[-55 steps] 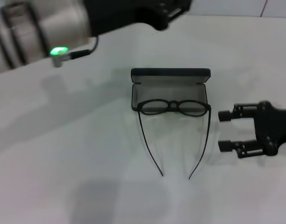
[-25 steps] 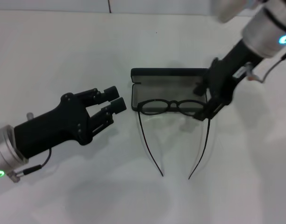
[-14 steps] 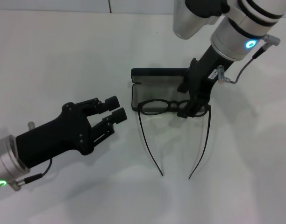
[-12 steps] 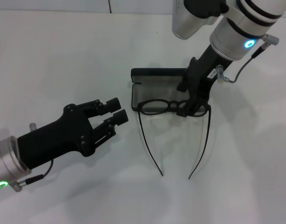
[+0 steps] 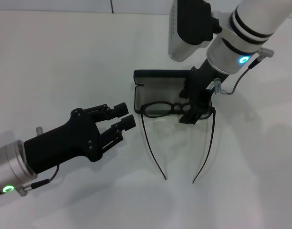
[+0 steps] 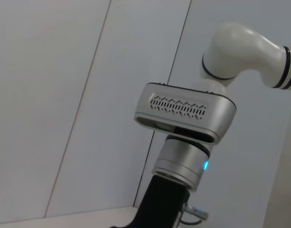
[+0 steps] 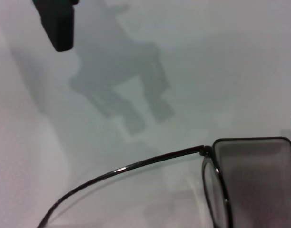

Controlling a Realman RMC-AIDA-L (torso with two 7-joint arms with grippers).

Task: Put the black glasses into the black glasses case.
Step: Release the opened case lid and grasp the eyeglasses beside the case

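Black glasses (image 5: 177, 109) rest unfolded across the open black glasses case (image 5: 172, 86) on the table, right gripper (image 5: 196, 113) open above their lens rim, left gripper (image 5: 123, 116) spread nearby.

No text, label or number can be read anywhere.

Lab-like: bare white table (image 5: 60, 62), panelled wall (image 6: 64, 95)

Both arms have white and silver cylindrical links with black bands, glowing wrist rings, thin black cables and matte black two-fingered grippers: the left gripper (image 5: 125, 116) and the right gripper (image 5: 192, 112).
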